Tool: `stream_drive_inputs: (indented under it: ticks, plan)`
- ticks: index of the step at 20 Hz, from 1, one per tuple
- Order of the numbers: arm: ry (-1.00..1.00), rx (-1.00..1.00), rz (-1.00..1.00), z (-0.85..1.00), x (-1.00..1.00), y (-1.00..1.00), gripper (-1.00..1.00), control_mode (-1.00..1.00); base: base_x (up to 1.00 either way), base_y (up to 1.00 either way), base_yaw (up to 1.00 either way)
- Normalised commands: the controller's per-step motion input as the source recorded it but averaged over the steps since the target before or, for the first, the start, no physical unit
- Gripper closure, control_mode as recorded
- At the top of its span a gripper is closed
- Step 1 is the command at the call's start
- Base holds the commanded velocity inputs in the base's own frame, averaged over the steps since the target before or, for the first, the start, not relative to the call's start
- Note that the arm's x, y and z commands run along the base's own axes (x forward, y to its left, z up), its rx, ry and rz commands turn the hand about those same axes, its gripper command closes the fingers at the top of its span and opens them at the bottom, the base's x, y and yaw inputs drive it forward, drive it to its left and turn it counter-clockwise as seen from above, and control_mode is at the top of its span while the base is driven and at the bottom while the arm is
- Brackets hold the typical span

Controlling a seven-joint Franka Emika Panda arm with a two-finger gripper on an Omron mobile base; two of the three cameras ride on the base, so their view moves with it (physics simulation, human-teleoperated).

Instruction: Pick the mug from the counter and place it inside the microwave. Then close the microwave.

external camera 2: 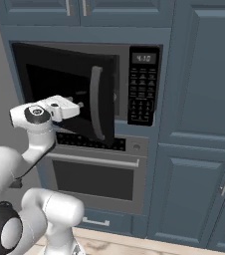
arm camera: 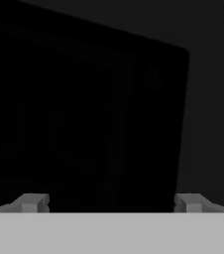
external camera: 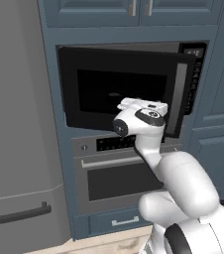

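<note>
You are looking at the microwave (external camera 2: pixel 84 94) with its door (external camera 2: pixel 67 92) swung partly out and the arm reaching toward it from below. The tool (arm camera: pixel 111 202) is standing wide and holding nothing; in the hand view its two tips are sitting far apart against the dark face of the door. In the right base view the tool (external camera 2: pixel 77 105) is hovering just beside the door, on the side away from the curved handle (external camera 2: pixel 98 102), and above the oven (external camera 2: pixel 97 172) that sits under the microwave. You cannot make out the mug: the microwave cavity is too dark to tell whether it is sitting inside, and no surface is in sight. Going by the empty tool and the half-open door, the step in hand is most likely the closing of the microwave, with the placing already done. For the next move you are needing to bring the tool against the outer face of the door, near the handle edge, and push it steadily toward the keypad (external camera 2: pixel 142 92) until it is sitting flush, taking care that the tips are not slipping past the door's edge.
</note>
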Motion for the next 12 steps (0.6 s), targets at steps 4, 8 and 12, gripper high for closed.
stream_drive_inputs:
  ticks: [4, 8, 12]
  plan:
    - [0.0, 0.0, 0.24, 0.0, 0.13, -0.39, -1.0, -1.0, 0.0, 0.0, 0.0]
    - [0.0, 0.0, 0.23, 0.02, 0.16, -0.26, -1.0, -1.0, 0.0, 0.0, 0.0]
    - [0.04, 0.0, 0.23, 0.0, 0.35, -0.17, -1.0, -1.0, 0.0, 0.0, 0.0]
